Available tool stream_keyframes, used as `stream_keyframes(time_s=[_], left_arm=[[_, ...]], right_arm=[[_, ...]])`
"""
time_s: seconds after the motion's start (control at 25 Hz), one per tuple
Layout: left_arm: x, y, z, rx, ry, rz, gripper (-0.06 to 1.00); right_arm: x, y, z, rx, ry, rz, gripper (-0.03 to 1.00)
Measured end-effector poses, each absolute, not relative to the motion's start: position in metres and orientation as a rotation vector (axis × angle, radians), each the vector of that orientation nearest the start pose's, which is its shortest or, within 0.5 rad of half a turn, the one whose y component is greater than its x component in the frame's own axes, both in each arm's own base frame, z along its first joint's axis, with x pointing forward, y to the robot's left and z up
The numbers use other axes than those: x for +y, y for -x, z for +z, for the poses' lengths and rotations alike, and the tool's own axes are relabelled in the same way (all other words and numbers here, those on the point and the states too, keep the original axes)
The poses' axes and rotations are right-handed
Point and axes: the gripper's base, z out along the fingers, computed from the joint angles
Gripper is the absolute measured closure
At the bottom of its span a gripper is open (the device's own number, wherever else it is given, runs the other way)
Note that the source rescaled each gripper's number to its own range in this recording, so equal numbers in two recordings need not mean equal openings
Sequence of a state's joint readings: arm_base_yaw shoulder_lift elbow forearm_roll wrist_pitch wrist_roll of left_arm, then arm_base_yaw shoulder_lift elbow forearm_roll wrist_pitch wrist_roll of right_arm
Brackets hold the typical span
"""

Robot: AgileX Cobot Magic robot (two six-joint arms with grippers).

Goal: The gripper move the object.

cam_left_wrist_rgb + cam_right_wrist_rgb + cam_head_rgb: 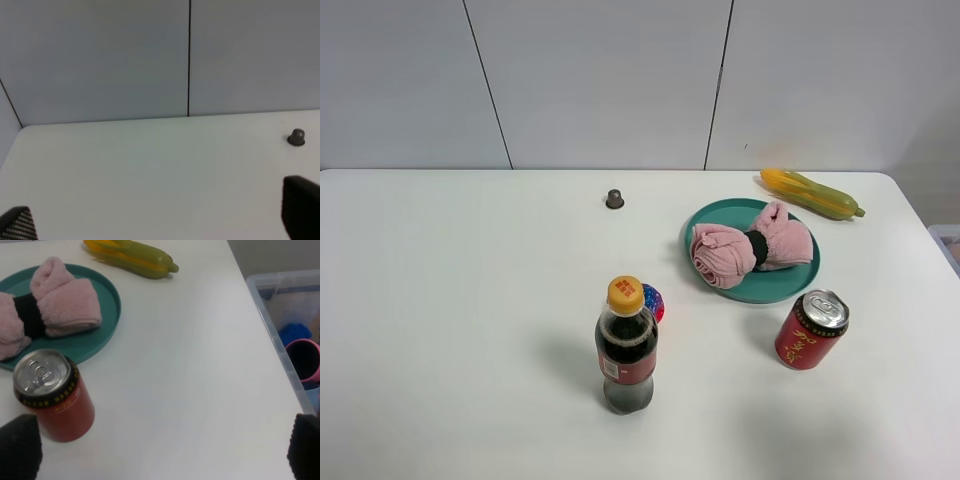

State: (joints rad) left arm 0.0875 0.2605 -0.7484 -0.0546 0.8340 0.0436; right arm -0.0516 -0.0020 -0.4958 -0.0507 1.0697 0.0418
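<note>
The pink rolled towel [752, 247], cinched by a black band, lies on a teal plate [790, 285] at the right of the table. No arm or gripper shows in the exterior high view. In the right wrist view the towel [55, 305] lies on the plate [95, 347] beyond a red can, and my right gripper [162, 450] is open and empty, with only its black fingertips [20, 447] showing. In the left wrist view my left gripper [160, 220] is open and empty over bare table, far from the towel.
A cola bottle [627, 350] stands at the front middle with a small pink-blue ball [653, 301] behind it. A red can [811, 330] stands in front of the plate. A toy corn [812, 192] lies behind it. A small dark cap [614, 199] sits further back. A plastic bin [285, 325] stands off the table's right edge.
</note>
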Motion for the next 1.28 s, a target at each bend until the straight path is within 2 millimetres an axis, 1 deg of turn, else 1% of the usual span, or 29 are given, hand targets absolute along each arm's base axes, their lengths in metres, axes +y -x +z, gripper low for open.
stream_keyframes(time_s=[0.24,0.36,0.44,0.6,0.88,1.04,1.28], left_arm=[[-0.003,-0.006,0.331,1.813,0.044,0.030,-0.04],[-0.004,0.000,0.313,1.836,0.046,0.026,-0.04],[-0.004,0.005,0.304,1.858,0.045,0.025,-0.04],[-0.005,0.008,0.298,1.900,0.044,0.022,-0.04],[-0.004,0.009,0.290,1.978,0.037,0.036,-0.04],[-0.003,0.007,0.281,2.019,0.039,0.057,-0.04],[-0.002,0.006,0.280,2.023,0.039,0.060,-0.04]], right_arm=[[-0.004,0.005,0.275,2.053,-0.098,-0.067,-0.03],[-0.004,0.005,0.275,2.053,-0.098,-0.067,-0.03],[-0.004,0.005,0.275,2.053,-0.098,-0.067,-0.03],[-0.004,0.005,0.275,2.053,-0.098,-0.067,-0.03],[-0.004,0.005,0.275,2.053,-0.098,-0.067,-0.03],[-0.004,0.005,0.275,2.053,-0.098,-0.067,-0.03],[-0.004,0.005,0.275,2.053,-0.098,-0.067,-0.03]])
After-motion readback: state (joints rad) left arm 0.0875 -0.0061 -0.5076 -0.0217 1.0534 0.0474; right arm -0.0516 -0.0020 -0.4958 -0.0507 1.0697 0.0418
